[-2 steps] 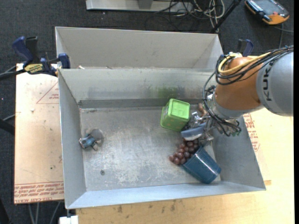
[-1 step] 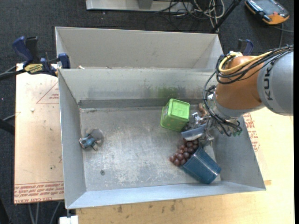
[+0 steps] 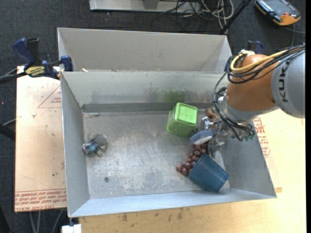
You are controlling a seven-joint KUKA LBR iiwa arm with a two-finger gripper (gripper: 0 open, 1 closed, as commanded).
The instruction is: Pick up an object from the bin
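**While the gripper point(image 3: 208, 139) hangs low at the right of the bin point(image 3: 141, 178)**

Because the gripper sits among three close-packed things in the right part of the frame, the pick needs a clear choice of target. A bunch of dark red grapes point(image 3: 188, 162) lies just below and left of it. A blue cup point(image 3: 210, 174) lies on its side against the grapes at lower right, and a green box point(image 3: 182, 119) stands just to the upper left. Whether the gripper is apart or together I cannot tell, as the wrist and its cables crowd it.

To do this well, I would centre on one thing only, probably the grapes. The descent should be straight down, clear of the cup, which may roll, and of the sloping right wall. A small grey-blue toy point(image 3: 95, 145) lies alone, well apart at the left.
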